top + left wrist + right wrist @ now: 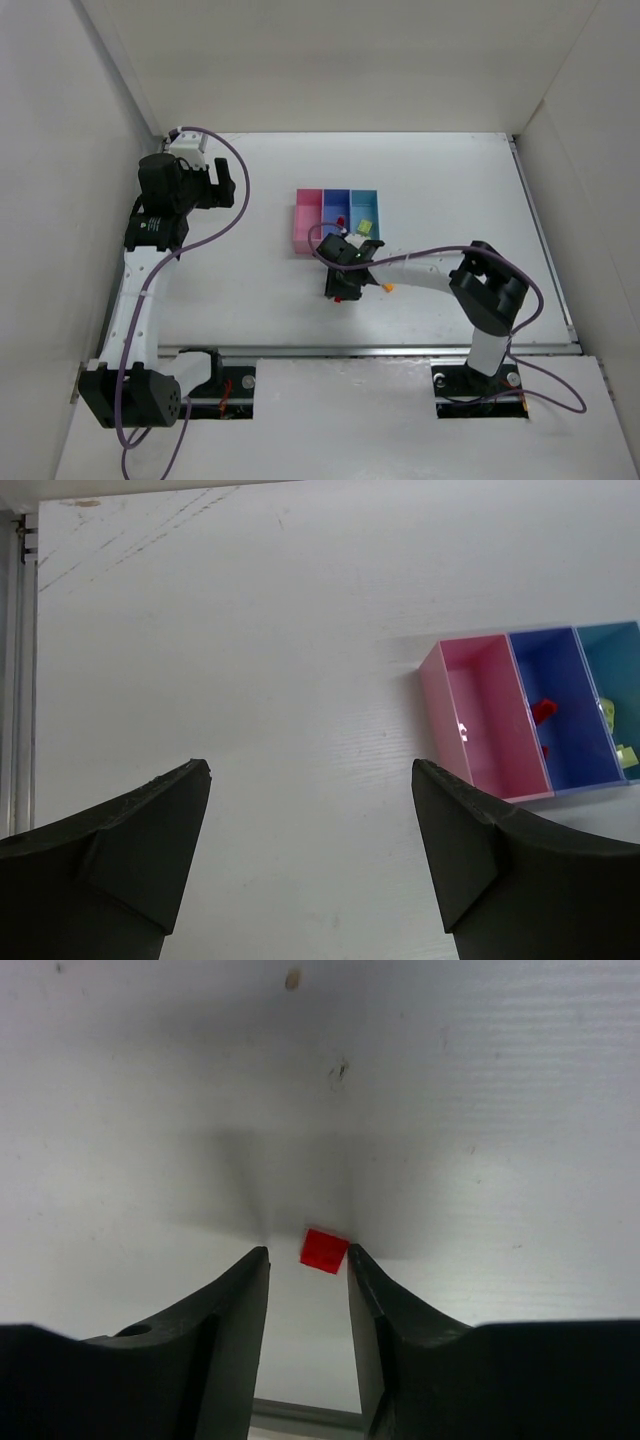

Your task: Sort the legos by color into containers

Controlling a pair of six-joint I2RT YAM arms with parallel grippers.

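Note:
A small red lego (pixel 324 1250) lies on the white table between the tips of my right gripper (pixel 307 1252). It touches the right finger, and a gap is left to the other finger, so the jaws stand open and narrow. From above, that gripper (pixel 340 290) points down just in front of the containers: pink (pixel 307 222), medium blue (pixel 335 215) and light blue (pixel 366 215). Another red lego (pixel 543 711) lies in the medium blue bin, and a yellow-green one (pixel 620 745) in the light blue bin. An orange-yellow lego (pixel 387 288) sits beside my right wrist. My left gripper (pixel 310 768) hangs open and empty at the far left.
White walls enclose the table on three sides. A metal rail (pixel 370 350) runs along the near edge by the arm bases. A purple cable (pixel 420 255) loops over the right arm, close to the bins.

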